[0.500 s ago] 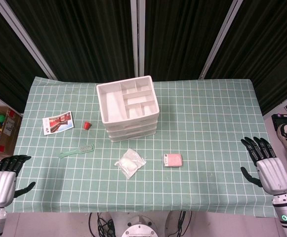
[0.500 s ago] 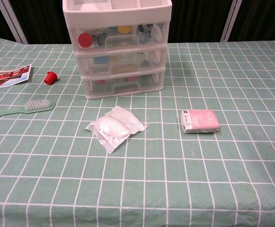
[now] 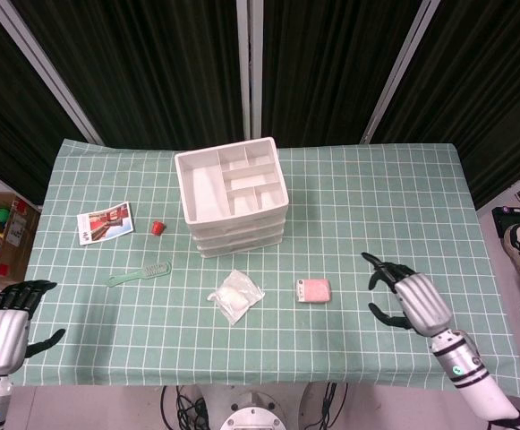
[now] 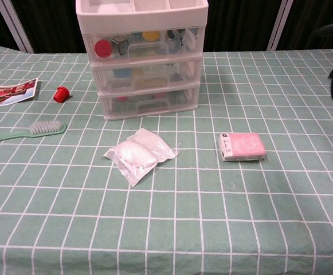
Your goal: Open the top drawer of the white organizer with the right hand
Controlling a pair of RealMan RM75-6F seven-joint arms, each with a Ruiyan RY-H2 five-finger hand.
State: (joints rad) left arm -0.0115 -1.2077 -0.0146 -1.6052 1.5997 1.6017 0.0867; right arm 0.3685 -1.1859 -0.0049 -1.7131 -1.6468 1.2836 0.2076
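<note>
Green checked tablecloth [image 3: 376, 206], dark curtains behind. My right hand [image 3: 409, 298] just swung in from table's 4 o'clock edge toward centre, fingers apart, holding nothing. White organizer [image 3: 233, 194] at 12 o'clock, top drawer [image 4: 146, 47] closed, reach just begun. Left hand [image 3: 4, 327] idle, fingers apart, 8 o'clock.

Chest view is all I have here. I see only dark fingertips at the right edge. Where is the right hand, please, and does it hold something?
Observer: The right hand is over the table, right of the pink packet. Its fingers are apart and it holds nothing.
Operator: Is it near the white organizer?
Observer: No. The white organizer stands well to its left, nearer the far edge, and the hand does not touch it.
Operator: And the left hand?
Observer: The left hand is at the near left corner, off the cloth, holding nothing.
</note>
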